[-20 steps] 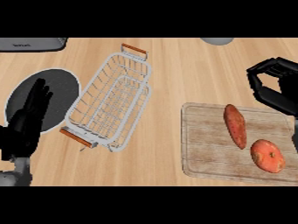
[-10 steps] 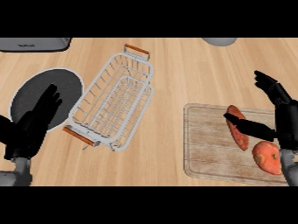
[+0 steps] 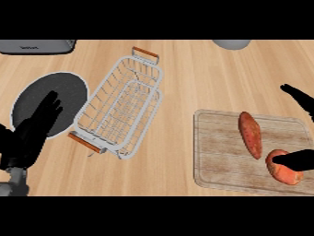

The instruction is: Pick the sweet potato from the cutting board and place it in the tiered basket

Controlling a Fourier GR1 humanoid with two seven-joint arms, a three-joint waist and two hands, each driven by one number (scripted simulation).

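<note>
A long reddish sweet potato (image 3: 250,134) lies on the wooden cutting board (image 3: 220,159) at the right. A rounder orange piece (image 3: 280,169) sits on the board's near right corner. My right hand (image 3: 307,160) comes in from the right edge, open and spread wide. Its thumb lies across the round piece and its fingers (image 3: 299,97) reach out beyond the board's far edge. It holds nothing. The white wire basket (image 3: 122,110) with orange handles lies in the middle, tilted diagonally. My left hand (image 3: 29,136) rests open at the lower left, fingers up.
A dark round plate (image 3: 50,101) lies left of the basket, partly behind my left hand. A grey appliance (image 3: 33,45) stands at the far left edge. A grey round object (image 3: 231,44) sits at the far edge, right of centre.
My right hand has come down and spread open over the board's right side, its thumb now across the round piece. My left hand has sunk slightly toward the lower left.
</note>
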